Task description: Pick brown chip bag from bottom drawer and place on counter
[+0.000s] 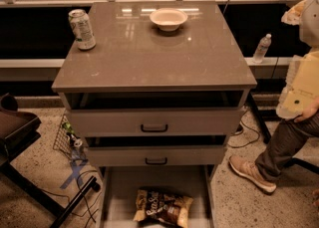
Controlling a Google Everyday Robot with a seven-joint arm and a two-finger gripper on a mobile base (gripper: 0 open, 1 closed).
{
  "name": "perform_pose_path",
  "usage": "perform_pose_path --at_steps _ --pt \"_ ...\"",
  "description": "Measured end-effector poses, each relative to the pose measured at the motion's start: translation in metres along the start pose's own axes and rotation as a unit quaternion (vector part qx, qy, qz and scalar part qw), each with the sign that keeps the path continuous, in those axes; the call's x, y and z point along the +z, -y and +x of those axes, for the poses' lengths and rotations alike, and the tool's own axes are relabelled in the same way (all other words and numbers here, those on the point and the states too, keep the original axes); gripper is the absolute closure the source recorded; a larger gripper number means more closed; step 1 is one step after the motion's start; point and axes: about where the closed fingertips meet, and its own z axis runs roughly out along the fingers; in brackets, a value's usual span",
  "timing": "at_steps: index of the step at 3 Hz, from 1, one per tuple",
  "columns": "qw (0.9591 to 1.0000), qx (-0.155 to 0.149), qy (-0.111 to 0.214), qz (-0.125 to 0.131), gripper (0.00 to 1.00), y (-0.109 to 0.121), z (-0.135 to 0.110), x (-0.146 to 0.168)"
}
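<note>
The brown chip bag (163,207) lies flat on the floor of the bottom drawer (119,192), which is pulled out at the bottom of the view. The bag is near the drawer's front middle and its white script faces up. The counter (149,57) is the glossy grey-brown top of the cabinet above. The two upper drawers with black handles are slightly open. My gripper is in view. It is the pale rounded shape (311,18) at the right edge.
A green-white soda can (82,29) stands at the counter's back left and a white bowl (168,19) at its back middle. A person's leg and shoe (249,172) stand right of the cabinet. A black chair (15,127), a wire basket (67,137) and cables are on the left.
</note>
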Motion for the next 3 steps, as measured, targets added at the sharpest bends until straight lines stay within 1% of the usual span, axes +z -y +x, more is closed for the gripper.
perform_pose_path --at_steps 1,2,3 --pt "1.0000 0.000 0.000 0.000 0.00 0.000 0.000 0.000" --pt "0.9997 0.007 0.022 0.002 0.00 -0.006 -0.002 0.018" --pt "0.9961 0.036 0.078 -0.016 0.00 -0.038 0.007 0.066"
